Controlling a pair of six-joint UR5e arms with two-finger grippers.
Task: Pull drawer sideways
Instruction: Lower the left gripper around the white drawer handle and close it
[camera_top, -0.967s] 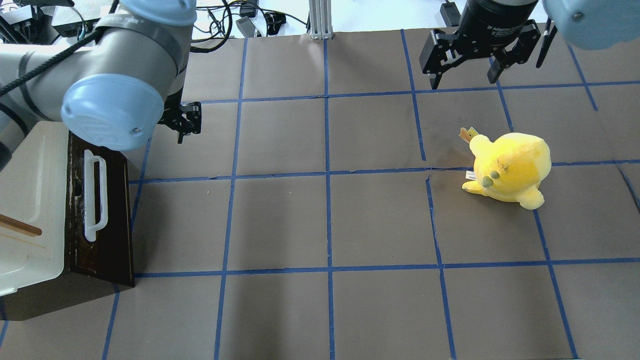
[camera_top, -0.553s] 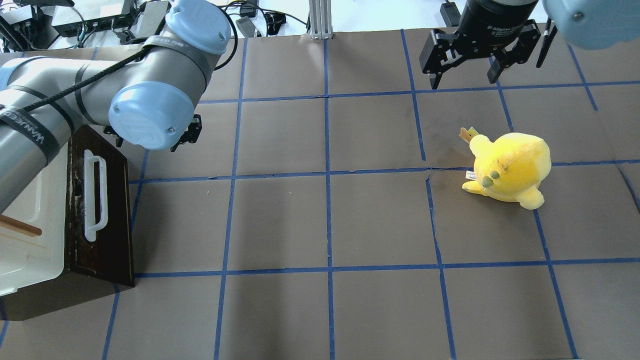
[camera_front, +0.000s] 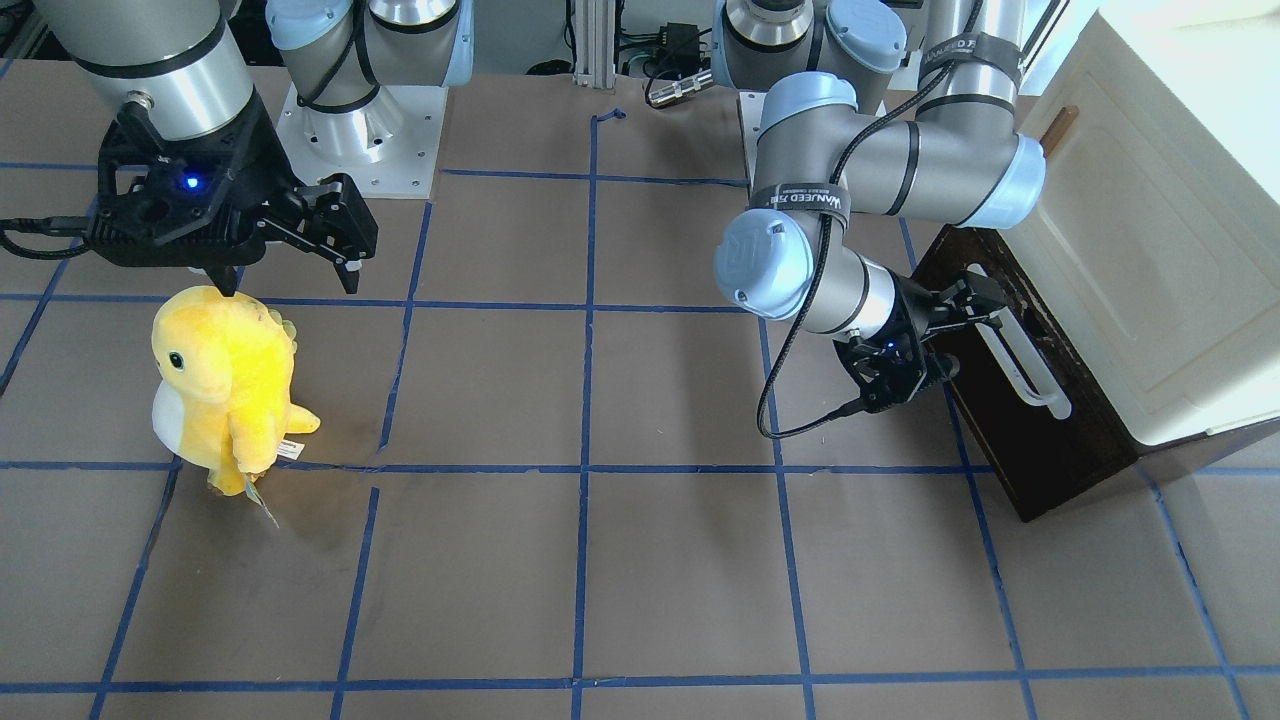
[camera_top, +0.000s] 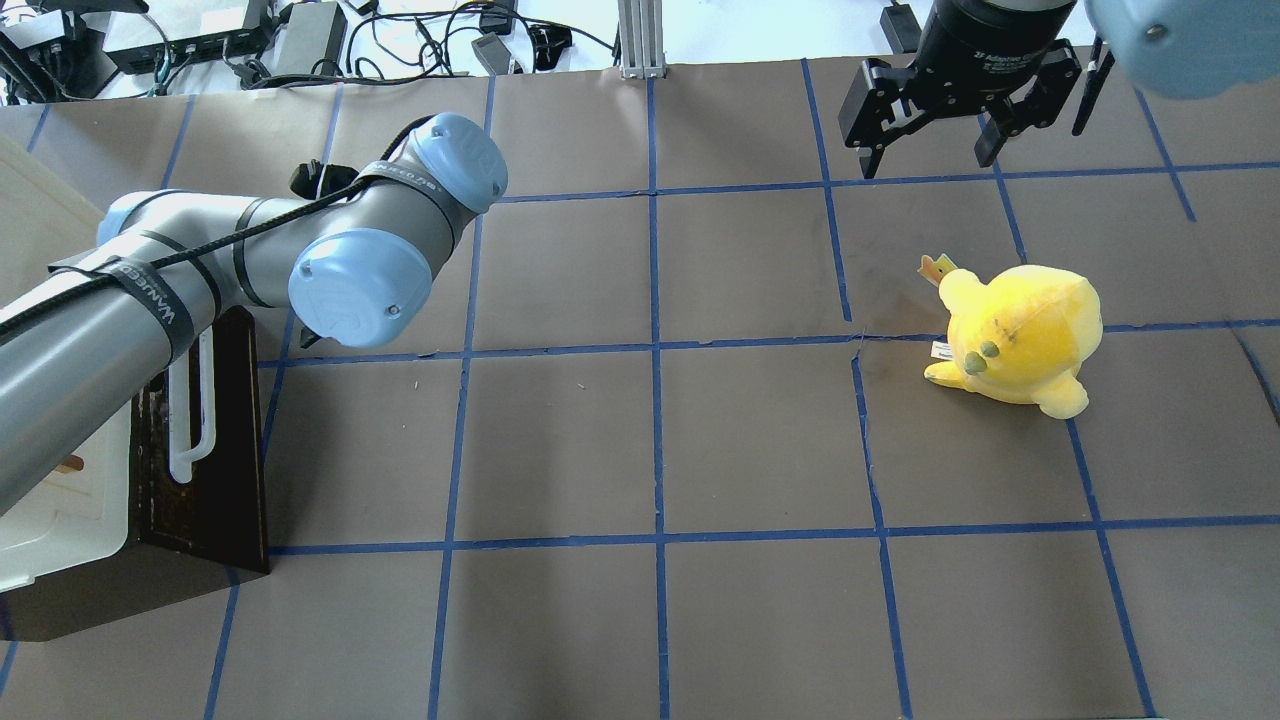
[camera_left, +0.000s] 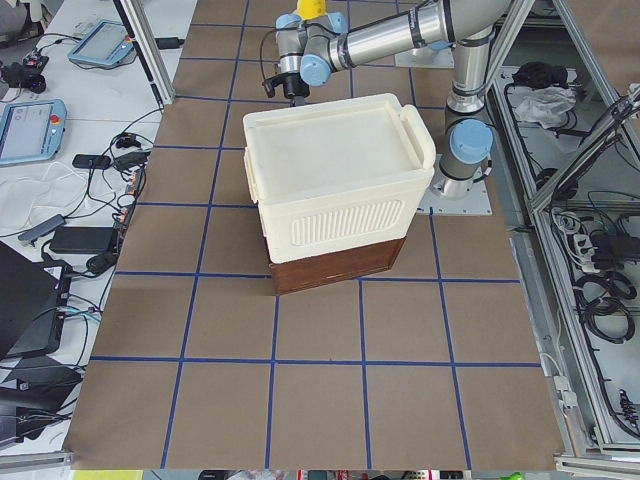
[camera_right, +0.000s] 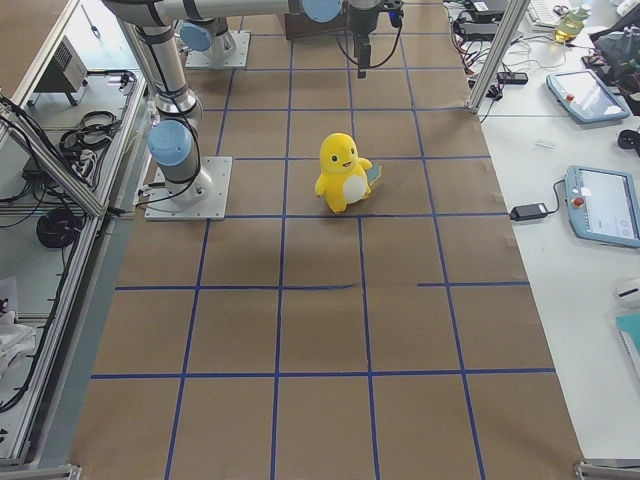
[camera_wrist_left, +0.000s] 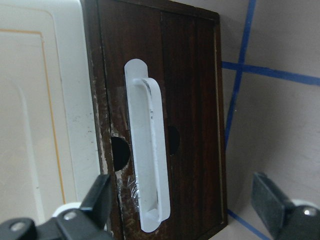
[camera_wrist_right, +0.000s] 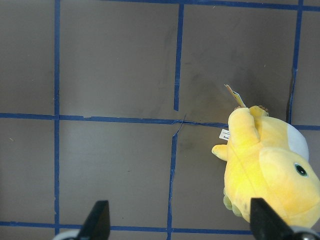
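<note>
The drawer has a dark brown worn front and a long white bar handle. It sits under the cream cabinet at the table's left edge, and its inside does not show. In the left wrist view the handle runs up the drawer front. My left gripper is open, close in front of the handle's near end, apart from it. It also shows in the front-facing view beside the handle. In the overhead view the arm hides it. My right gripper is open and empty, at the far right.
A yellow plush toy stands on the table's right half, below my right gripper, and shows in the right wrist view. The cream cabinet has a small wooden handle. Brown paper with blue tape lines covers the table.
My left arm has swung down and over toward the drawer, bringing the gripper in front of the white handle. The right arm and the plush toy have not moved.
</note>
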